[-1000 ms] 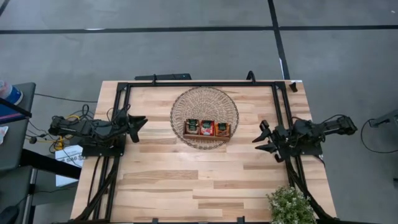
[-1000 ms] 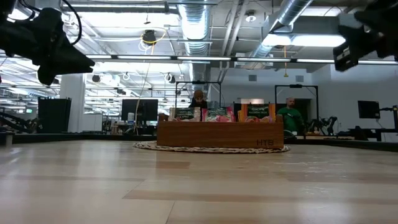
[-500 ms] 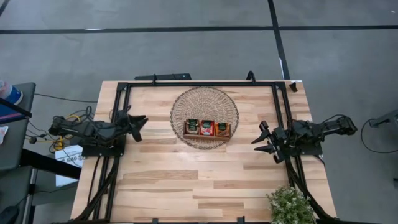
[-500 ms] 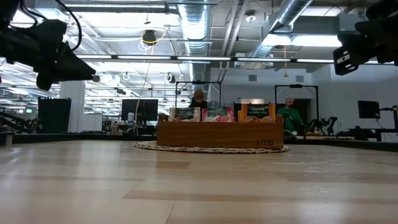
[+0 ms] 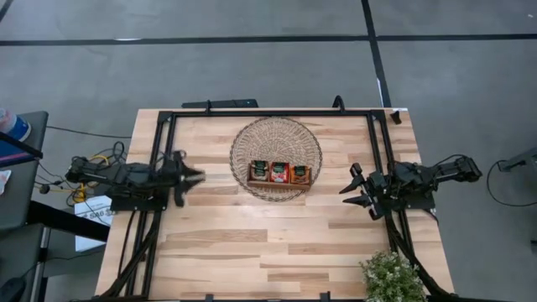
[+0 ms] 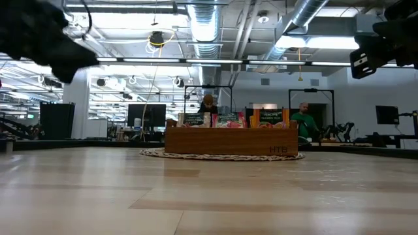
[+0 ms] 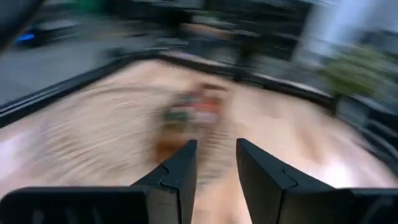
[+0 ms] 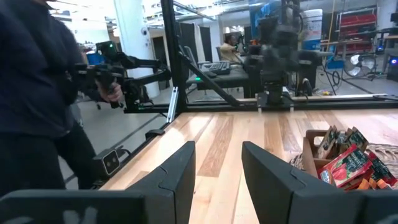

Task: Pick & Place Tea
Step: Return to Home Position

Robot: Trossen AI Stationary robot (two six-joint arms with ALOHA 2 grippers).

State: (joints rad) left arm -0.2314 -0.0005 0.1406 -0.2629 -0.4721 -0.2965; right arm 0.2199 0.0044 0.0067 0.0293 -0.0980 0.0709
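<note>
The tea sachets, red, orange and pale with dark-green tops, stand upright in a brown wooden tray. The tray rests on a round wicker mat at the table's middle. They also show in the low view as sachets above the tray. My left gripper hovers open left of the mat and points at it; its wrist view is blurred, with the gripper aimed at the sachets. My right gripper hovers open right of the mat, and the gripper has the sachets off to one side.
A black frame runs along the table's far, left and right sides. A potted plant stands at the near right corner. Bare wood lies between the mat and the near edge. A person in dark clothing stands beyond the table.
My left gripper has rolled about its wrist, so its two fingers, spread apart from above before, now show nearly edge-on. It has also edged slightly toward the mat, and its wrist view is smeared by the motion. The sachets, tray and mat have stayed put.
</note>
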